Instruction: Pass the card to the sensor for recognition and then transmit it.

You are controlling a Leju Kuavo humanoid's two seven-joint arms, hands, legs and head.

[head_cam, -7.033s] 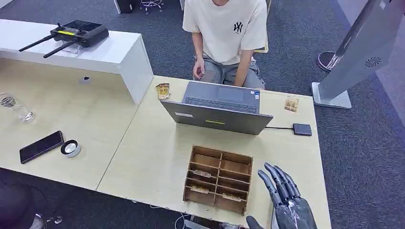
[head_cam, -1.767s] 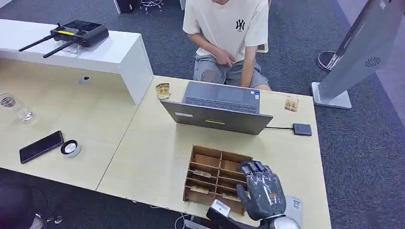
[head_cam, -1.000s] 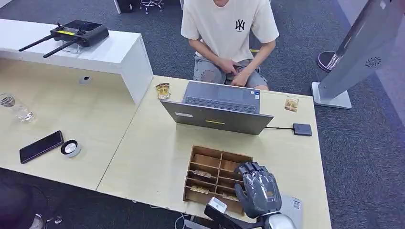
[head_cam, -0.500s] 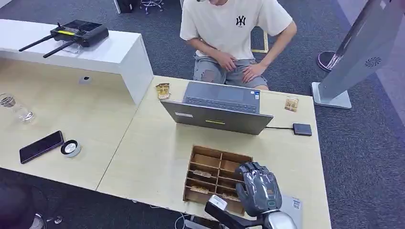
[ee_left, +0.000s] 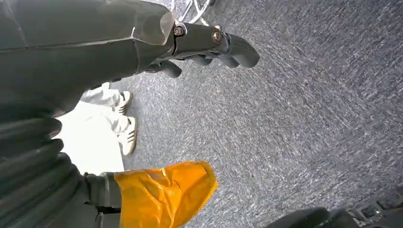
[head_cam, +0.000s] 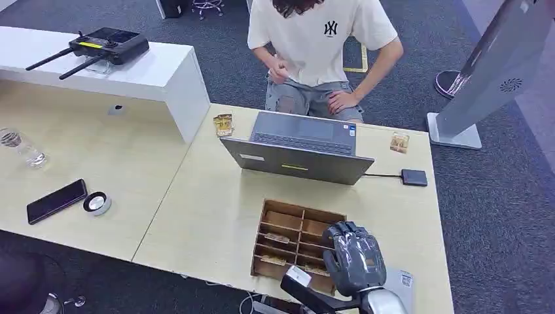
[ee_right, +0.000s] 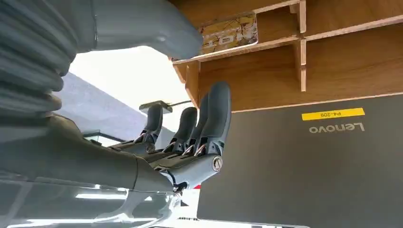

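Yellow printed card point(ee_right: 229, 33), wooden compartment point(ee_right: 266, 28).

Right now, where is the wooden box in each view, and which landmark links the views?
Head view: box at the near table edge, partly under the right hand.
Right wrist view: box close ahead, beyond the fingers, in front of the laptop.
Left wrist view: faces the carpet, away from the table.
Shared landmark: the laptop's yellow sticker.
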